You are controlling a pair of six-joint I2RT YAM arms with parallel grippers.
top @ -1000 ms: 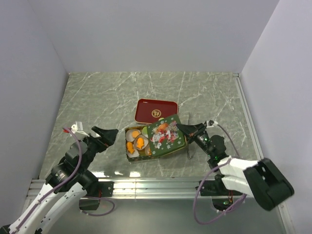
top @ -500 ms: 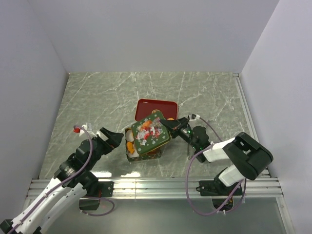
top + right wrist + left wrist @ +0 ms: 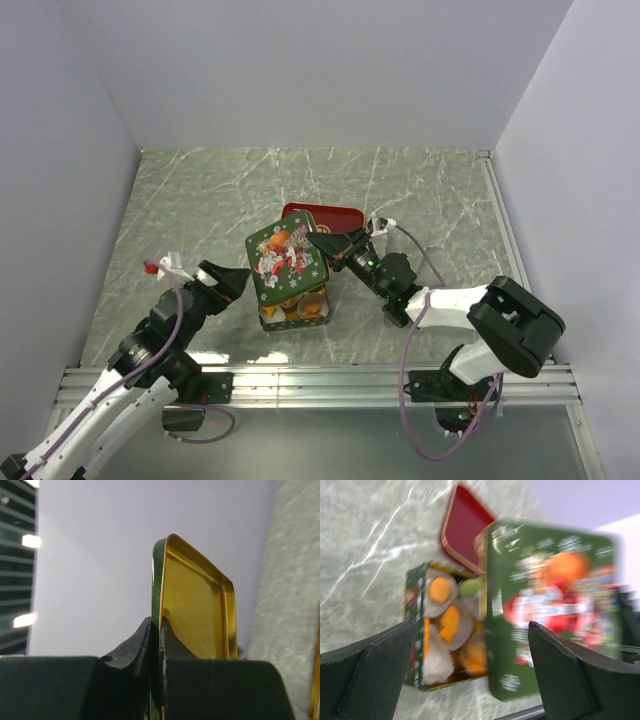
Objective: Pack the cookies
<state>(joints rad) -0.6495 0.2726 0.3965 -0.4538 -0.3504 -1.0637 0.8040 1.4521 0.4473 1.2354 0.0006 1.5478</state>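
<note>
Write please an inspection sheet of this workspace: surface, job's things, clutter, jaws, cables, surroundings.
surface: grey-green marble table.
job's things: cookies in paper cups inside the open tin; green lid held over it, not seated.
clutter: red tray behind the tin.
jaws: left jaws open, empty, beside the tin; right jaws shut on the lid's edge.
cables: purple cables loop along both arms.
surroundings: white walls; metal rail at the near edge.
</note>
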